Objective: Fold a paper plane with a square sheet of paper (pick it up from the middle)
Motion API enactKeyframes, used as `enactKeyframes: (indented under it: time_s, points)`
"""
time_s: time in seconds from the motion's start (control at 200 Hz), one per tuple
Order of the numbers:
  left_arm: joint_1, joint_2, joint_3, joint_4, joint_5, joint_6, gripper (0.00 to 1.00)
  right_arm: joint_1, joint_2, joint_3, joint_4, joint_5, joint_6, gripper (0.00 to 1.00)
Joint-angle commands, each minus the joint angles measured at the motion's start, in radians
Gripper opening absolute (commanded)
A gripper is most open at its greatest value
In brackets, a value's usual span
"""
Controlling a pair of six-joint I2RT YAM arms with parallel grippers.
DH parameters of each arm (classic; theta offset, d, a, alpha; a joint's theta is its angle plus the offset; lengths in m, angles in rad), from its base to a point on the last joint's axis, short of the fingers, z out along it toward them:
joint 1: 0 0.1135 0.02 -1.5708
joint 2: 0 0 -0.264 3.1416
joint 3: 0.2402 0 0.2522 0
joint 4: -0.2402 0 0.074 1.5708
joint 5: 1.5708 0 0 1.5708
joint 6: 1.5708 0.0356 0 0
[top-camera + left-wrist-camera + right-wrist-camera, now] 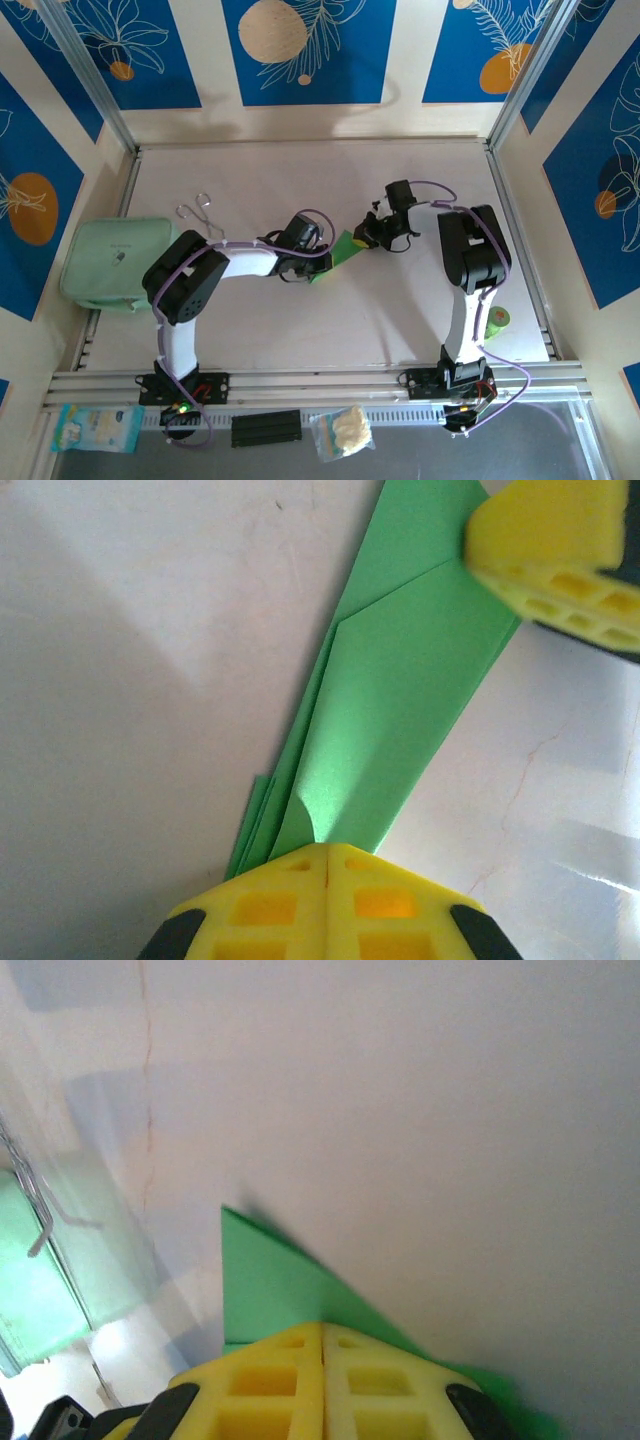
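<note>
From above, the paper plane [343,250] lies on the middle of the table [300,330] between the left gripper [318,262] and the right gripper [366,236]; in the left wrist view, yellow fingers [265,905] are clamped together on its layered end; in the right wrist view, that arm's fingers [265,1380] are shut on top of a green corner.

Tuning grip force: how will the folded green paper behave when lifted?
Probably very light: the green paper is a thin sheet. Its stacked layers and creases likely stiffen it lengthwise, yet it bows near the left gripper, so expect some flop. Looks smooth; it may slip from the left gripper.
</note>
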Motion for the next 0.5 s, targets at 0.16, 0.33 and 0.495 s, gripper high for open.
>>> enactKeyframes:
  time_s: [0.16, 0.33, 0.495]
  points:
    - [0.005, 0.003, -0.042, -0.143, -0.01, -0.013, 0.0, -0.05, -0.005, -0.044, 0.083, 0.026, 0.01, 0.07]
    - [0.006, 0.007, -0.024, -0.151, -0.003, -0.009, 0.0, -0.063, -0.087, -0.091, 0.16, 0.026, 0.001, 0.07]
    - [0.007, 0.014, 0.004, -0.165, 0.003, 0.001, 0.0, -0.053, -0.22, -0.171, 0.231, 0.061, 0.002, 0.08]
